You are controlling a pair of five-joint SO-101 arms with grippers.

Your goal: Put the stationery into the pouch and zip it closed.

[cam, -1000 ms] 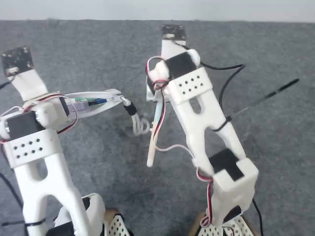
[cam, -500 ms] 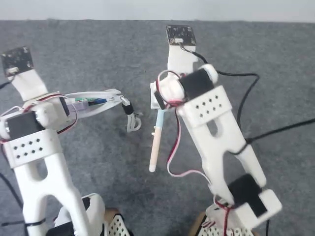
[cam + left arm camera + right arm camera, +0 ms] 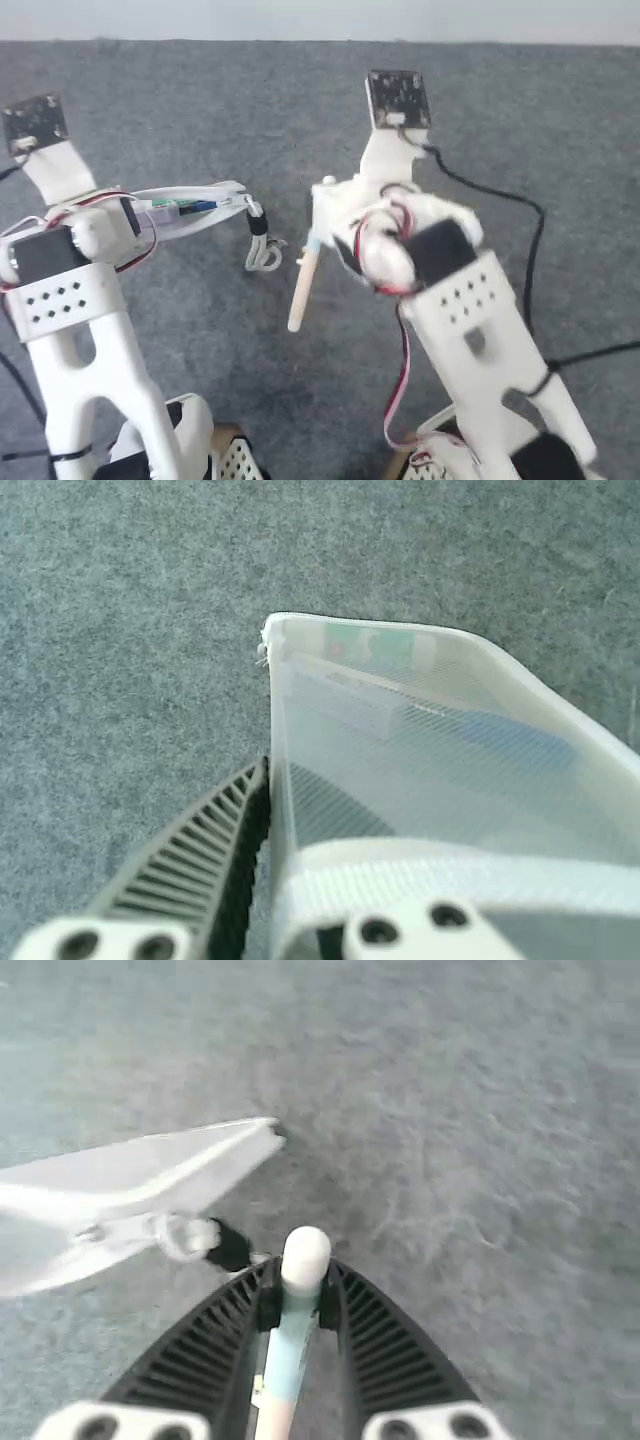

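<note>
Grey, felt-like worktop lies under both arms. At the left of the high view the left arm rises from the lower edge, bent at the elbow, with its wrist turned toward the middle of the frame. The left claw is closed on the pouch, which stretches edge-on toward the centre-left. The left wrist view adds the grip itself: a black ribbed finger presses one face of the translucent mesh and the pouch's white binding lies across the lower frame. Green and blue items show through the weave.

Just below the pouch's right end sits the zip pull, a black cord with a white loop.

Right of it, close but apart, the pen slants down toward the lower left. The right arm leans in from the lower right corner, folded low, with its wrist at the frame's centre. The right claw is closed on the pen. The right wrist view shows both ribbed fingers squeezing the pale-blue barrel just under its rounded white end, with the pouch's tip off to the left of that frame.
</note>
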